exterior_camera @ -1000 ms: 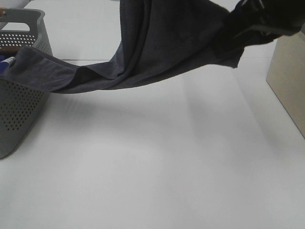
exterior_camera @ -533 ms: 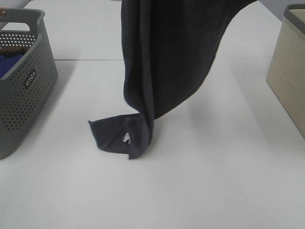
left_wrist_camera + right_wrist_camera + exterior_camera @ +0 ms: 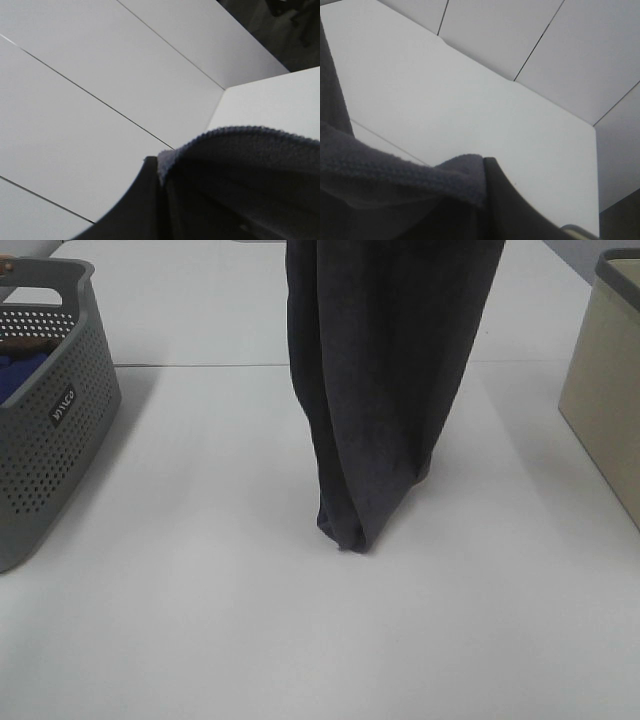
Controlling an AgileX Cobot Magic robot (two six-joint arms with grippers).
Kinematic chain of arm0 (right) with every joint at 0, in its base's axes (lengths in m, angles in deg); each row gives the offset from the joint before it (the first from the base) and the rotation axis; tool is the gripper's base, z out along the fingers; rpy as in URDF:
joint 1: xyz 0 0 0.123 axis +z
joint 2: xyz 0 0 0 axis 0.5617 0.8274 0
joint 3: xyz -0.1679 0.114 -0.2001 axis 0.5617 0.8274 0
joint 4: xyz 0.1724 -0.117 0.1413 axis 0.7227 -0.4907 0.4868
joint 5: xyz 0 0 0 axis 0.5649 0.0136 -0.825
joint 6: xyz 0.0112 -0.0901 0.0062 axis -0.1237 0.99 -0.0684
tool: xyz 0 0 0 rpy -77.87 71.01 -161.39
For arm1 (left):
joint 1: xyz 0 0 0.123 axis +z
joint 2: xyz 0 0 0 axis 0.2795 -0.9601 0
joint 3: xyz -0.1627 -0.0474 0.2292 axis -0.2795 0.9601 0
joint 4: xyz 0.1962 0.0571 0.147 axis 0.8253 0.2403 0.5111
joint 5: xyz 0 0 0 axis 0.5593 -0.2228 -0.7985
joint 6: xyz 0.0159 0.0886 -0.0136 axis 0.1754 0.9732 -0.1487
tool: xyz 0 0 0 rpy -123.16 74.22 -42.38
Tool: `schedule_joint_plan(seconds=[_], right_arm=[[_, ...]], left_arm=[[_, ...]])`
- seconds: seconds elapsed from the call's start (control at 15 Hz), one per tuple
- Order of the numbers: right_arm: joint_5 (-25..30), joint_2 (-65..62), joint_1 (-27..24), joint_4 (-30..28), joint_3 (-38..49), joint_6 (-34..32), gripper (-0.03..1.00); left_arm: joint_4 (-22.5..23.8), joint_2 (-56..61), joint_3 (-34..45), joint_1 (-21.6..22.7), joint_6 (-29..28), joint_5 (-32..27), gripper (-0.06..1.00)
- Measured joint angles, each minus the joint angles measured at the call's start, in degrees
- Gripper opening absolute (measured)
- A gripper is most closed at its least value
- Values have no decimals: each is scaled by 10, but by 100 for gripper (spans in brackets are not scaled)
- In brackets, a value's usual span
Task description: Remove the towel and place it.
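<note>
The dark charcoal towel (image 3: 385, 390) hangs in a long bunched column from above the top edge of the exterior view. Its lowest fold (image 3: 350, 535) rests at or just above the white table, right of centre. Neither gripper shows in that view. In the left wrist view, towel cloth (image 3: 240, 165) drapes over my left gripper (image 3: 157, 170), which is shut on it beside a dark finger (image 3: 140, 205). The right wrist view shows a towel hem (image 3: 395, 170) bunched against my right gripper (image 3: 482, 165), also shut on it. Both wrist cameras look across the white table.
A grey perforated basket (image 3: 50, 440) stands at the left edge with a blue cloth (image 3: 20, 375) inside. A beige bin (image 3: 605, 400) stands at the right edge. A seam (image 3: 200, 365) crosses the white table at the back.
The towel's tail came out of the basket and dropped onto the table. It has since been drawn up and right, so the towel hangs straight down.
</note>
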Motion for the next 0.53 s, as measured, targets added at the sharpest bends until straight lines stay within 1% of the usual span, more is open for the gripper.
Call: schedule_joint_plan(seconds=[0.13,0.27,0.33,0.4,0.47,0.53], right_arm=[[-7,47,0,-37,-59,-10,1],[-13,109,0,-78,-148,-25,1],[-16,143,0,-90,-195,-26,1],[-23,215,0,-95,-298,-30,1],[-30,233,0,-95,-324,-35,1],[-45,264,0,-96,-366,-41,1]], left_arm=[[2,-19,0,23,0,99,0],[2,-42,0,44,0,192,0],[3,-58,0,54,0,249,0],[4,-95,-1,78,0,358,0],[4,-103,-1,85,0,379,0],[1,-124,-1,98,0,425,0]])
